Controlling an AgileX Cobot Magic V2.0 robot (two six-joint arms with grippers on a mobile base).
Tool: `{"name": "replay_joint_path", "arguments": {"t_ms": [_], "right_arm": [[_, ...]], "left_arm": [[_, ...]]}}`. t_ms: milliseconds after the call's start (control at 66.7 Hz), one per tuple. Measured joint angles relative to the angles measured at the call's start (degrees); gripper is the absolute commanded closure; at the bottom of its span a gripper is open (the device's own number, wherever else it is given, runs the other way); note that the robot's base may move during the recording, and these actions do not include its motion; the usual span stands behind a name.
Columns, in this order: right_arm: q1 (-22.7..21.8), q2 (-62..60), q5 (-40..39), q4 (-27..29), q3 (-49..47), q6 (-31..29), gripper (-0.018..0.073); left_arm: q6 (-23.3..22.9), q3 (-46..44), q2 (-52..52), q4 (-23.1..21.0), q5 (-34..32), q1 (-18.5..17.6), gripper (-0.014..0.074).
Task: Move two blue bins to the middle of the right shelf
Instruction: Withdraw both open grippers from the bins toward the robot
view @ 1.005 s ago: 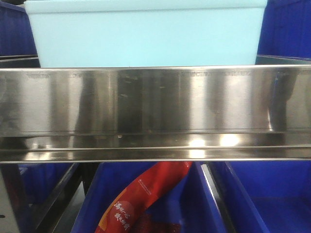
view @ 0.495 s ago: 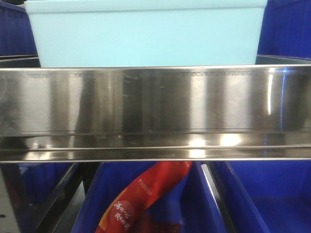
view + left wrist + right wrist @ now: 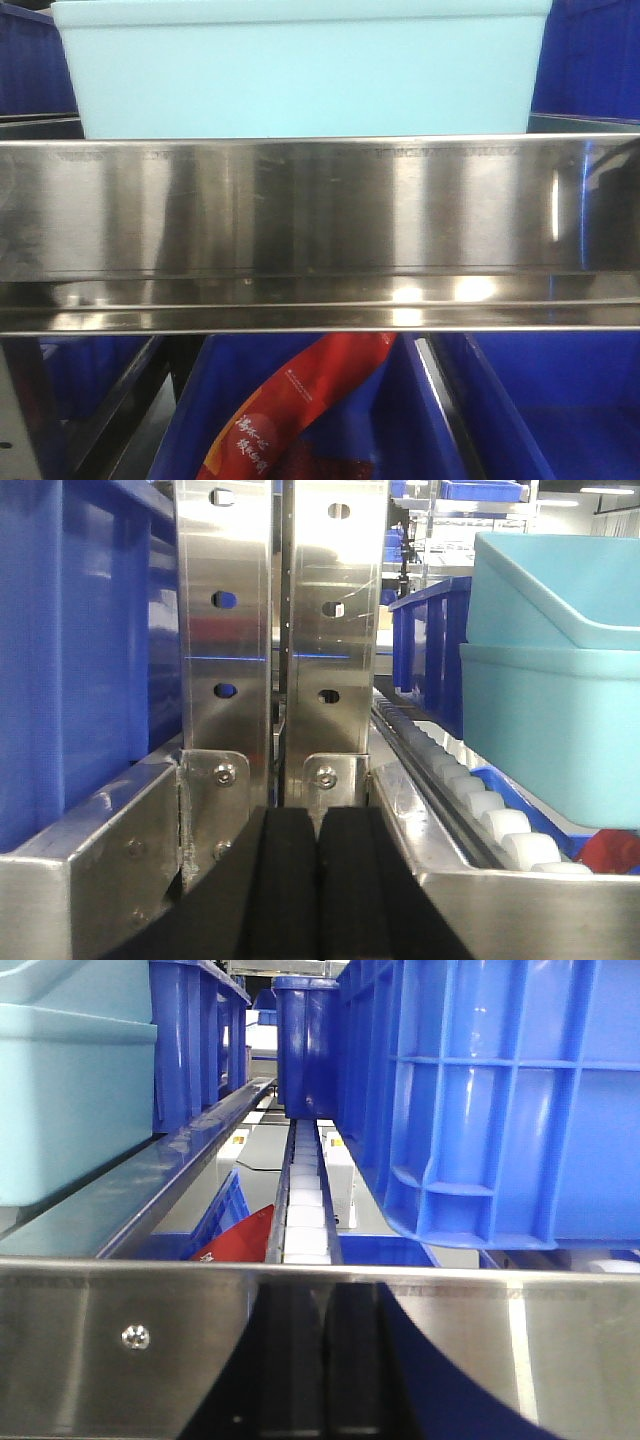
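Behind the right shelf's steel front rail (image 3: 320, 205) a pale blue bin (image 3: 300, 70) is seen resting, nothing is held in either clenched gripper (image 3: 318, 880) (image 3: 318, 1360), so carrying seems unstarted or finished.

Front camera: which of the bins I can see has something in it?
The dark blue bin on the tier below the steel front rail, centre frame. A red snack bag lies in it. The other bins show no contents from here.
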Motion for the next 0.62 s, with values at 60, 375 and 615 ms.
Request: {"name": "replay_joint_path", "arguments": {"t_ms": [60, 375, 615], "right_arm": [[0.0, 0.0, 0.0, 0.0, 0.0, 0.0, 0.0713], [0.0, 0.0, 0.0, 0.0, 0.0, 0.0, 0.0713], [0.0, 0.0, 0.0, 0.0, 0.0, 0.0, 0.0713]], "left_arm": [[0.0, 0.0, 0.0, 0.0, 0.0, 0.0, 0.0708], [0.0, 0.0, 0.0, 0.0, 0.0, 0.0, 0.0708], [0.0, 0.0, 0.0, 0.0, 0.0, 0.0, 0.0708]]}}
